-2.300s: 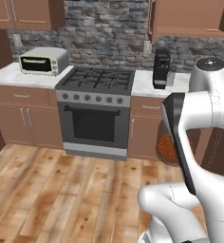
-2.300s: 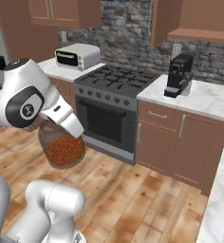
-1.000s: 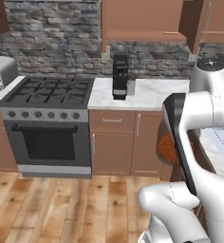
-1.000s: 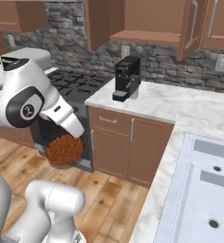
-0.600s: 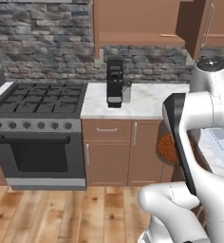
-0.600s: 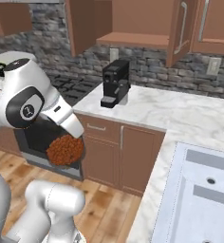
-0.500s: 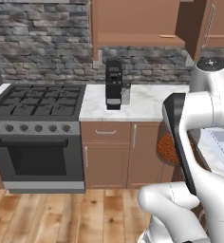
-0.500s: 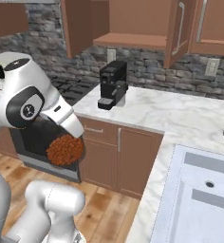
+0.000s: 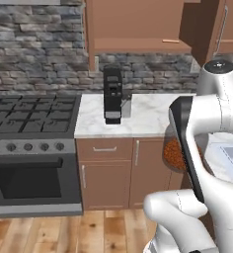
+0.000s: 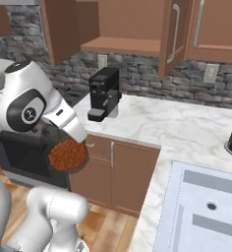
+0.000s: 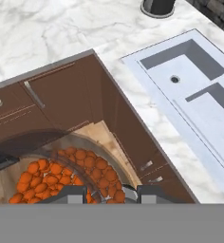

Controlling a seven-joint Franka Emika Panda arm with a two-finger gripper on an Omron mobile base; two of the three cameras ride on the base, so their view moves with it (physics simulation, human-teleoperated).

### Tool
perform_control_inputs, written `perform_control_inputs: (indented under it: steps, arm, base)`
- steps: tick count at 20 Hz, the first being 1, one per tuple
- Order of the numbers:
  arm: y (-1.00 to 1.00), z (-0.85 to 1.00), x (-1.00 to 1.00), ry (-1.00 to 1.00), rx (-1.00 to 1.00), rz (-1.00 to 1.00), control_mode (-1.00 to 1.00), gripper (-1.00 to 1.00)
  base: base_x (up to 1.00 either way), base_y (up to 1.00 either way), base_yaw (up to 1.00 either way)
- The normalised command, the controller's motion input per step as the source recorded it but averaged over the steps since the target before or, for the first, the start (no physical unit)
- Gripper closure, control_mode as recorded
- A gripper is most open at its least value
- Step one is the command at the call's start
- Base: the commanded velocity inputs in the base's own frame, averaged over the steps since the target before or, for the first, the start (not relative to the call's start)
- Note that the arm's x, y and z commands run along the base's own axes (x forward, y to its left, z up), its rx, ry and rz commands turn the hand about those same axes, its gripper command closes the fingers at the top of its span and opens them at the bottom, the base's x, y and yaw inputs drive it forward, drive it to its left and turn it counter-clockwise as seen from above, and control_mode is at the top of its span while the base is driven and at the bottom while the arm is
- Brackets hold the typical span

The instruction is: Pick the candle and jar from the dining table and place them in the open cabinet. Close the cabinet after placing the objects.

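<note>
Item in transit: jar (image 10: 68,155) clamped in the gripper (image 11: 106,193); next, lift toward the open cabinet (image 10: 122,44) at twelve o'clock.

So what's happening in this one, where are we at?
The white arm is carrying the jar of reddish-brown granules low in front of its body, with the gripper shut on it. It faces a marble counter with a black coffee machine on it, a stove to one side and a sink to the other. Above the counter the cabinet stands open with a bare shelf. The jar is not in it yet.
</note>
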Motion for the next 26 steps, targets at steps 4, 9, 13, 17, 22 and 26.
perform_control_inputs:
  steps: [4, 9, 13, 17, 22, 26]
  arm:
    - [0.00, 0.00, 0.00, 0.00, 0.00, 0.00, 1.00, 1.00]
    - [0.00, 0.00, 0.00, 0.00, 0.00, 0.00, 1.00, 1.00]
    - [0.00, 0.00, 0.00, 0.00, 0.00, 0.00, 1.00, 1.00]
    - [0.00, 0.00, 0.00, 0.00, 0.00, 0.00, 1.00, 1.00]
    - [0.00, 0.00, 0.00, 0.00, 0.00, 0.00, 1.00, 1.00]
    - [0.00, 0.00, 0.00, 0.00, 0.00, 0.00, 1.00, 1.00]
  base:
    - [0.53, -0.07, -0.12]
    - [0.49, -0.02, -0.13]
    - [0.44, 0.00, -0.15]
    - [0.29, 0.13, -0.17]
    - [0.43, 0.20, -0.15]
    - [0.60, 0.38, -0.05]
